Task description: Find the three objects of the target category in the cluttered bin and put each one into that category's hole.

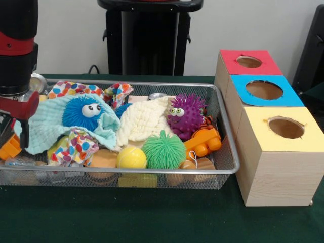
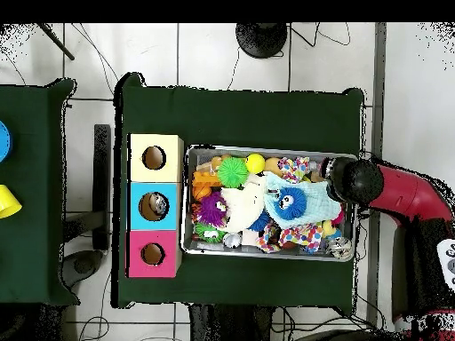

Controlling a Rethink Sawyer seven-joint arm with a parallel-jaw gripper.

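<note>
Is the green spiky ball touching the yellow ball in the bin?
Touching. In the front view, the green spiky ball sits right beside the yellow ball, and its soft spikes press against the yellow ball's side with no gap visible between them.

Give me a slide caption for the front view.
Sawyer arm over a wire bin of toys beside three holed boxes.

A wire mesh bin [image 1: 229, 152] sat on the green table, crammed with toys and cloths. Inside it, a blue spiky ball with googly eyes [image 1: 83, 112] rested on a pale teal cloth toward the bin's arm-side end. A purple spiky ball with eyes [image 1: 186, 113] lay toward the boxes' end, and a green spiky ball [image 1: 163, 150] sat just before it by the near rim.

Beside the bin stood three wooden boxes in a row, each with a round hole on top: yellow [image 1: 286, 127], blue [image 1: 264, 90] and red [image 1: 248, 62].
</note>
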